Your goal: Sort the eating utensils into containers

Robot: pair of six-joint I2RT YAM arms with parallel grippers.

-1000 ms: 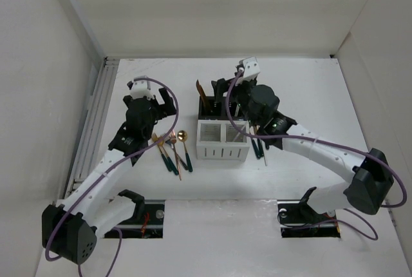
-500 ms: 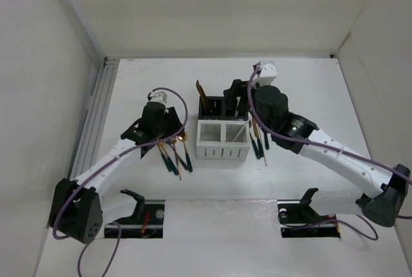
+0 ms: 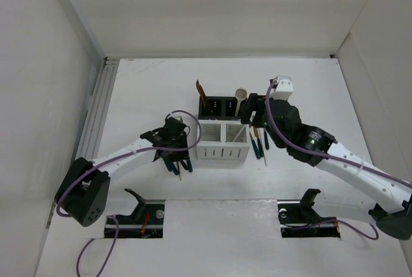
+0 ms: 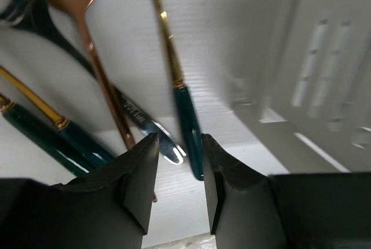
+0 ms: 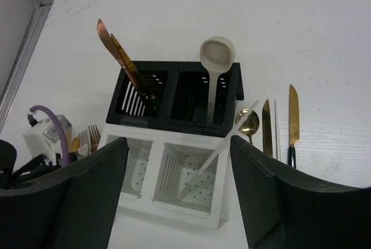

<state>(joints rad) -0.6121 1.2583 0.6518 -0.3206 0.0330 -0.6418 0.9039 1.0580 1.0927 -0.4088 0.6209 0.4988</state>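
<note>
Left gripper down among the loose utensils, right gripper spread wide above the bins.

The left gripper (image 4: 178, 145) sits low beside the containers (image 3: 222, 152), its fingers narrow on either side of the teal handle of a gold spoon (image 4: 164, 29) lying on the table (image 3: 309, 84). Pinching it or not, I can't tell. The right gripper (image 5: 177, 159) hangs spread and empty. A cream spoon (image 5: 215, 58) stands in the right black bin, and knives (image 5: 293, 118) lie flat just right of the block.

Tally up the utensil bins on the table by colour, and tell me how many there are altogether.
Black bins: 2
White bins: 2
Total: 4
</note>
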